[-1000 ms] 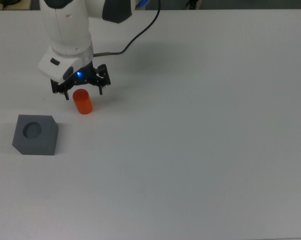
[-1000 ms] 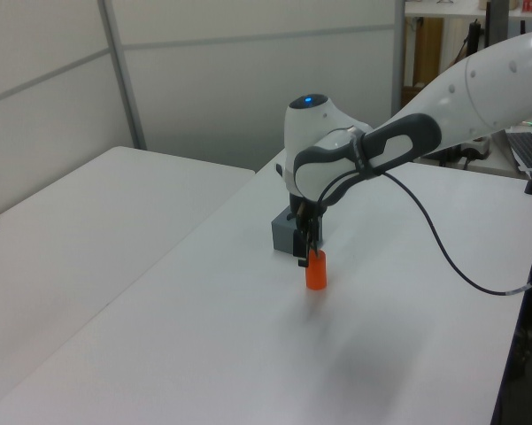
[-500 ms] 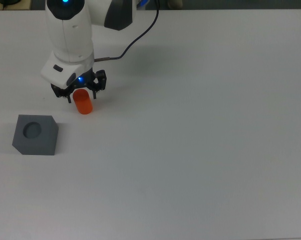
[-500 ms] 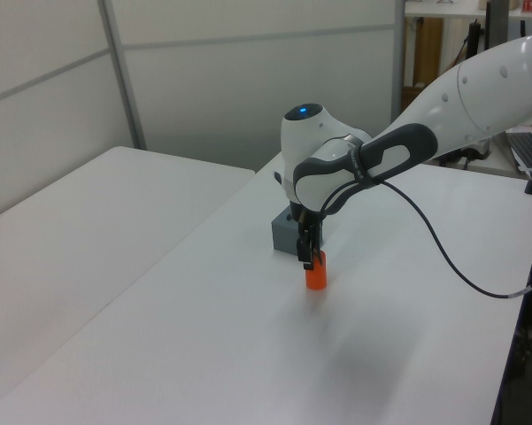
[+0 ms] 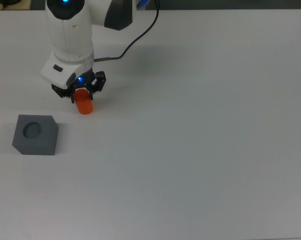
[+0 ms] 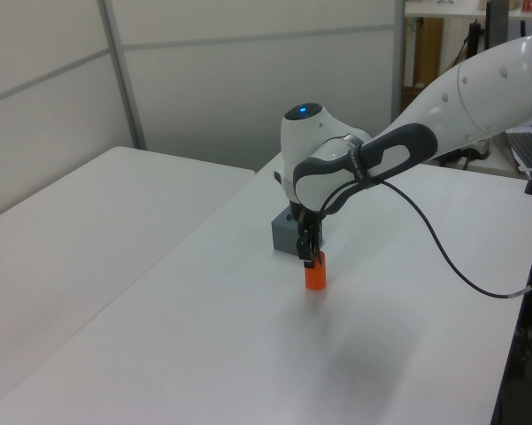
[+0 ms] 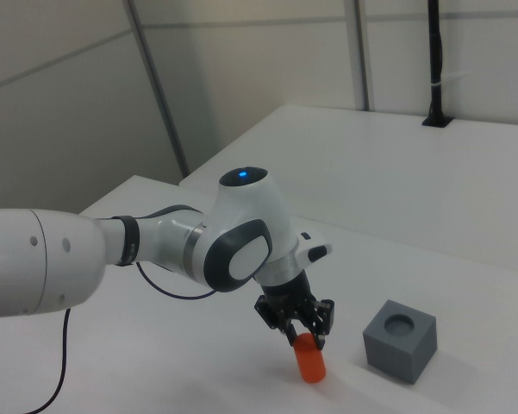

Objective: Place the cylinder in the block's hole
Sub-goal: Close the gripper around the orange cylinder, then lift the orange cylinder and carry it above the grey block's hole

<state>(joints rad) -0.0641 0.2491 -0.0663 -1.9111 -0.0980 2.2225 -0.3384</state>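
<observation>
The orange cylinder [image 5: 83,106] stands upright on the white table, up and to the right of the grey block [image 5: 36,140] in the top view. My gripper [image 5: 82,95] is down over the cylinder's top, shut on it, one finger against each side. The right view shows the cylinder [image 7: 309,362] under the gripper [image 7: 300,332], its lower half free. The block [image 7: 400,345] sits apart at the right view's right, its round hole [image 7: 402,324] facing up with nothing in it. In the left view the block [image 6: 285,233] is partly hidden behind the gripper [image 6: 310,257] and cylinder [image 6: 314,276].
A black cable [image 5: 135,37] trails from the wrist across the table toward the top view's upper edge. The white arm [image 5: 70,35] rises above the cylinder. A second white table [image 6: 80,230] lies at the left view's left.
The gripper has come down over the cylinder and its fingers have closed inward from a wide spread onto the cylinder's sides. The cylinder and block have not moved.
</observation>
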